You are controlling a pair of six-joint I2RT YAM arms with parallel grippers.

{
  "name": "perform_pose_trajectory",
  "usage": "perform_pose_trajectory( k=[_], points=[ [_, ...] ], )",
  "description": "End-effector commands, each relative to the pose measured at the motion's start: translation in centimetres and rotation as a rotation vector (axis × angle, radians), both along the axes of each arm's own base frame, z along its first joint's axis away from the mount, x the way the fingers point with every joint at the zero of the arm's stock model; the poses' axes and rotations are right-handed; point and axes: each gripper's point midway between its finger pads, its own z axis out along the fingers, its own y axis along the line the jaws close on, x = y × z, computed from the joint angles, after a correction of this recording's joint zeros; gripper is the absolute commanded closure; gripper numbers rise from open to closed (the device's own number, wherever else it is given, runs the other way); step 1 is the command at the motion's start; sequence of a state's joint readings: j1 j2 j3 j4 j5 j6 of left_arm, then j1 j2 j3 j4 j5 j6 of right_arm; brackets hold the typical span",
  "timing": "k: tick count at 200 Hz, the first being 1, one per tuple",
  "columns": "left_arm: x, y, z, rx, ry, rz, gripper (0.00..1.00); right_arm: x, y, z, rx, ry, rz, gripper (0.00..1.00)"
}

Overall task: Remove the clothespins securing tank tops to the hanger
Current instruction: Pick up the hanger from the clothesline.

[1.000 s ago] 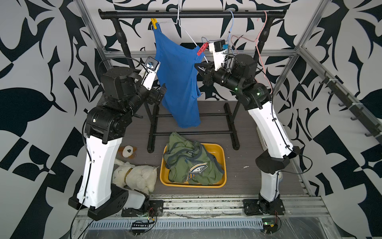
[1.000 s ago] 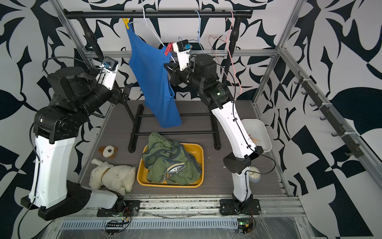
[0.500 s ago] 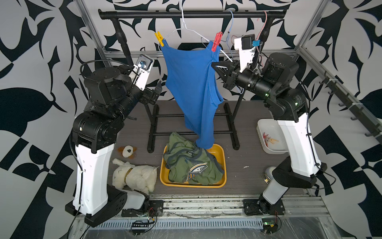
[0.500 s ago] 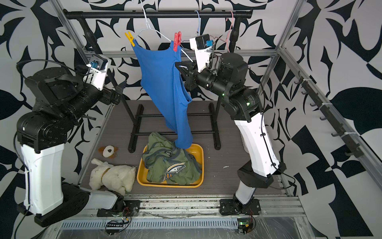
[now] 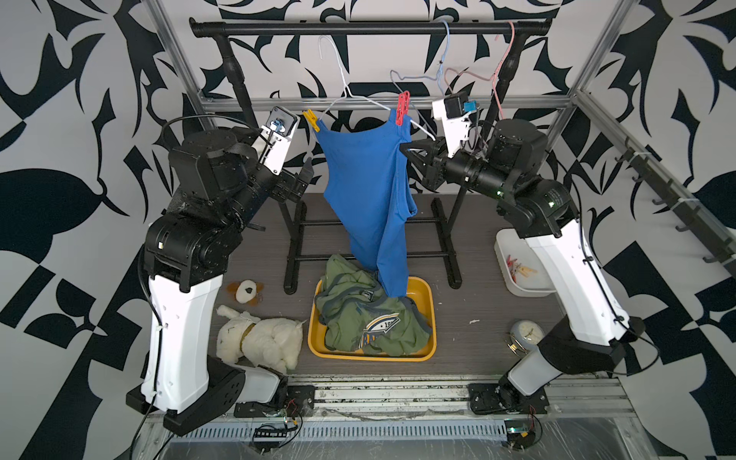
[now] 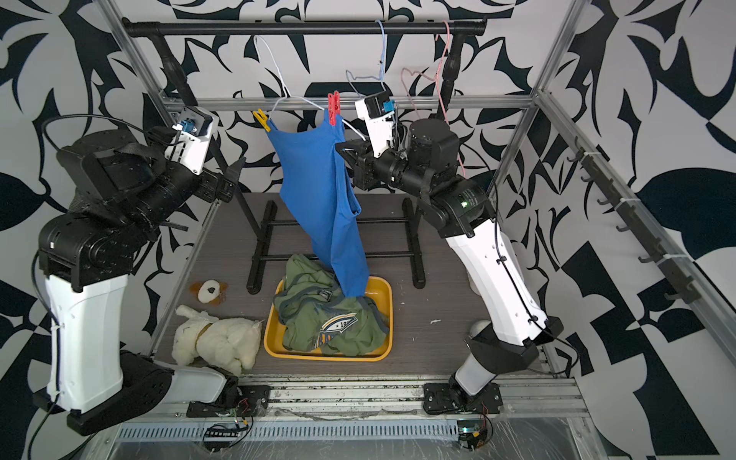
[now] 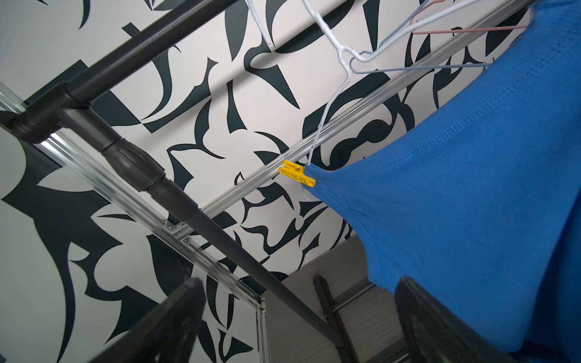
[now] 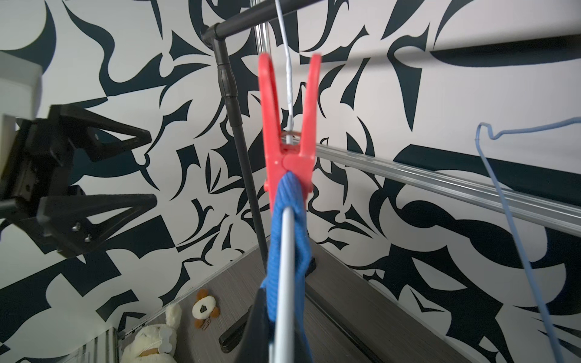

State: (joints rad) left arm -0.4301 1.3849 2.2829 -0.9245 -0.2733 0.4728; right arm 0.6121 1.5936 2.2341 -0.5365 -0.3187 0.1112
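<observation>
A blue tank top (image 5: 366, 191) (image 6: 314, 179) hangs from a white wire hanger (image 5: 342, 79). A yellow clothespin (image 5: 312, 120) (image 7: 297, 173) pins its left strap and a red clothespin (image 5: 403, 107) (image 8: 289, 132) pins its right strap. My right gripper (image 5: 404, 149) (image 8: 283, 330) is shut on the hanger's wire arm and the blue strap just below the red clothespin. My left gripper (image 5: 306, 175) (image 7: 300, 284) stands open, left of the tank top and below the yellow clothespin, with nothing in it. Two olive tank tops (image 5: 370, 318) lie heaped in a yellow tray (image 5: 370, 355).
A black rack rail (image 5: 366, 28) also carries an empty blue hanger (image 5: 442, 59) and a pink hanger (image 5: 498, 67). A white bin (image 5: 502, 255) with loose clothespins stands at the right. A plush dog (image 5: 259, 338), a small bear toy (image 5: 247, 292) and a clock (image 5: 525, 334) lie on the floor.
My right arm still holds the hanger's end, and the blue tank top still hangs at an angle. My left arm has pulled back to the left, still open.
</observation>
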Motion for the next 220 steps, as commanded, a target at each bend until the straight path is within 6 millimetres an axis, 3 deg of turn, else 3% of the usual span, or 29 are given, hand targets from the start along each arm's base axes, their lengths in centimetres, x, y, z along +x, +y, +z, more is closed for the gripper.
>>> perform_pose_trajectory(
  k=[1, 37, 95, 142, 181, 220],
  points=[
    [0.0, 0.4, 0.3, 0.002, -0.015, 0.016, 0.01, -4.2, -2.8, 8.3, 0.165, -0.263, 0.004, 1.0],
    [0.1, 0.5, 0.4, 0.002, -0.018, 0.019, 0.01, -5.7, -3.6, 9.7, 0.198, -0.317, 0.016, 1.0],
    [-1.7, 0.8, 2.5, 0.008, -0.071, -0.01, 0.01, -9.0, -5.4, 11.3, 0.226, -0.344, 0.047, 1.0],
    [-4.9, -0.1, 1.2, 0.088, -0.023, -0.144, 0.01, -13.0, -7.9, 12.9, 0.255, -0.388, 0.061, 1.0],
    [-10.3, -2.1, -1.8, 0.139, 0.089, -0.392, 0.0, -15.3, -9.0, 13.4, 0.266, -0.401, 0.091, 1.0],
    [-12.7, -1.8, -1.4, 0.127, 0.07, -0.432, 0.0, -16.6, -9.3, 12.9, 0.264, -0.386, 0.128, 1.0]
  ],
)
